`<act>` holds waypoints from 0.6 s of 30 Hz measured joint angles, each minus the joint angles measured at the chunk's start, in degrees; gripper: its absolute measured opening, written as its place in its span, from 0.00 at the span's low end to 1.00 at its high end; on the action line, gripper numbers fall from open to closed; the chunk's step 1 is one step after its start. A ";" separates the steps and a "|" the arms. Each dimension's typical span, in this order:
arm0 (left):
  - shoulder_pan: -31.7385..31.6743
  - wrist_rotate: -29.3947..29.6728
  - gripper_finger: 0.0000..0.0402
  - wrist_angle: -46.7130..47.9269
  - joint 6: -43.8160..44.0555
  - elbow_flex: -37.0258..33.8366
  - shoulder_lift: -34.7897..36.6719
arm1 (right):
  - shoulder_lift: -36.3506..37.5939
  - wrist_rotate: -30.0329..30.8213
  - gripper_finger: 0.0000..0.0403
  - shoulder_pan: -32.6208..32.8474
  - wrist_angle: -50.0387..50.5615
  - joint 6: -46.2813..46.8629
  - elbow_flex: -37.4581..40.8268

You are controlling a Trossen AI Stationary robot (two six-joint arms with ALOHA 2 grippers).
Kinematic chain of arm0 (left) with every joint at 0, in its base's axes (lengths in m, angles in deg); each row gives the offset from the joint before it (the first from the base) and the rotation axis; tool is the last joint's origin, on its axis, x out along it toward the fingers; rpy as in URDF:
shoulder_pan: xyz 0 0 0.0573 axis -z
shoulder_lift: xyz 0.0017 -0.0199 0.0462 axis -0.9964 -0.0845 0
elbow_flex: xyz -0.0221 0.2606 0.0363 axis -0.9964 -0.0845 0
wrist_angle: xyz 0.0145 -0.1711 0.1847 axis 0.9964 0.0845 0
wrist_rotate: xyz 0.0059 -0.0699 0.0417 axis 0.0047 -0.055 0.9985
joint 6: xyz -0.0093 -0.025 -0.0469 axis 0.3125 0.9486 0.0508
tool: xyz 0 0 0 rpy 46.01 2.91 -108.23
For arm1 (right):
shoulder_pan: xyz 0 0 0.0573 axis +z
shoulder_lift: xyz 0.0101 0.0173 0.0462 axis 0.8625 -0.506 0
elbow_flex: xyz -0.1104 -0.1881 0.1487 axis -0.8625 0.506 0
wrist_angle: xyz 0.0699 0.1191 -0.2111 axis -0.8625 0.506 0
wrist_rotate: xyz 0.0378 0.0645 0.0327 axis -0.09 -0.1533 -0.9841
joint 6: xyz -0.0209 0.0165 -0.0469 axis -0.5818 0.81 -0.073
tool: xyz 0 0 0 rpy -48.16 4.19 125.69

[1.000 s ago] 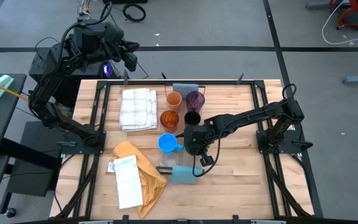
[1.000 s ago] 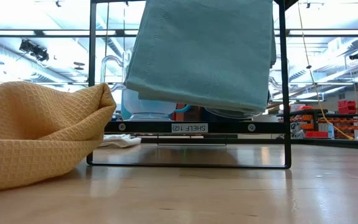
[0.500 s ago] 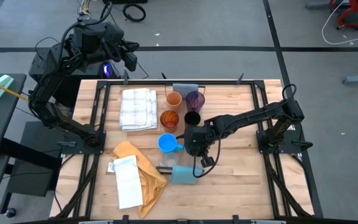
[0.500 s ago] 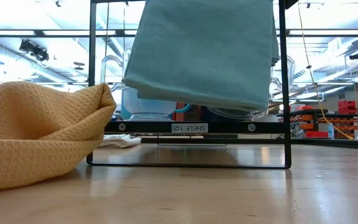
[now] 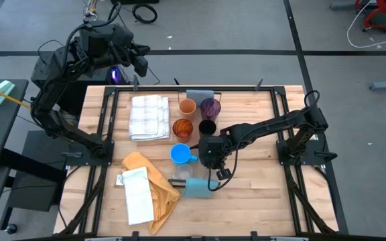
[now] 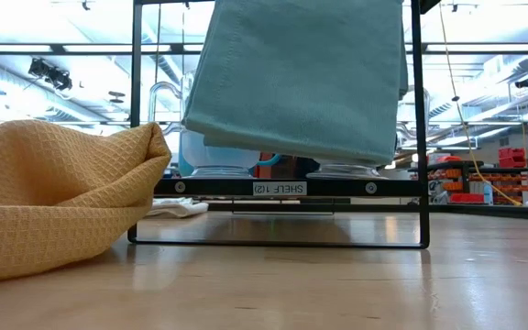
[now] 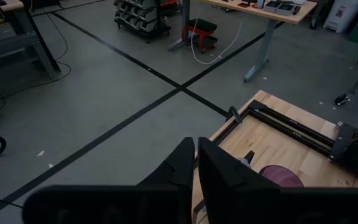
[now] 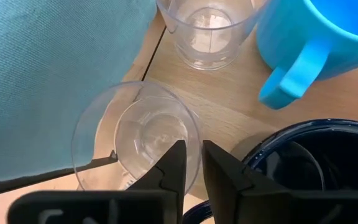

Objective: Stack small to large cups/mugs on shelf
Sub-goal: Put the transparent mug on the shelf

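Two clear glasses stand side by side; my right gripper (image 8: 192,149) (image 5: 210,159) points steeply down over the nearer clear glass (image 8: 135,134), its fingers slightly apart astride the rim. The other clear glass (image 8: 207,25), the bright blue mug (image 8: 316,37) (image 5: 178,154) and the navy mug (image 8: 316,162) stand close around. In the low view both glass bases (image 6: 342,171) sit level on the shelf (image 6: 280,188). The orange cup (image 5: 187,106), purple cup (image 5: 210,107), amber cup (image 5: 182,127) and black cup (image 5: 207,127) stand farther back. My left gripper (image 5: 141,65) (image 7: 196,144) waits shut, raised beyond the far left corner. My right gripper has one finger (image 8: 174,163) inside the clear glass and the other outside, on either side of its rim (image 8: 199,134), coming from above and slanting down. Whether either finger touches the rim I cannot tell. The glass stands upright on its base.
A light blue cloth (image 5: 196,187) (image 6: 301,73) hangs right beside the glasses and hides much of them in the low view. A yellow cloth (image 5: 149,181), a white sheet (image 5: 137,195) and a checked towel (image 5: 149,117) lie to the left. Bare wood lies at the near right.
In the low view the base of the right-hand clear glass has sunk a little and now stands flat on the shelf, level with the other glass. Neither arm has visibly shifted in the high view.
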 joint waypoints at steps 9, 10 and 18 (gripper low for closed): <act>0.00 -0.02 0.08 0.00 -0.02 0.00 0.02 | 0.00 0.22 0.16 0.00 0.22 0.01 0.00; 0.02 -0.02 0.08 0.02 0.00 0.00 0.00 | 0.00 0.21 0.16 0.00 0.22 0.01 0.00; 0.01 -0.02 0.07 0.04 -0.09 0.01 0.01 | 0.16 0.25 0.16 0.03 0.38 0.16 0.00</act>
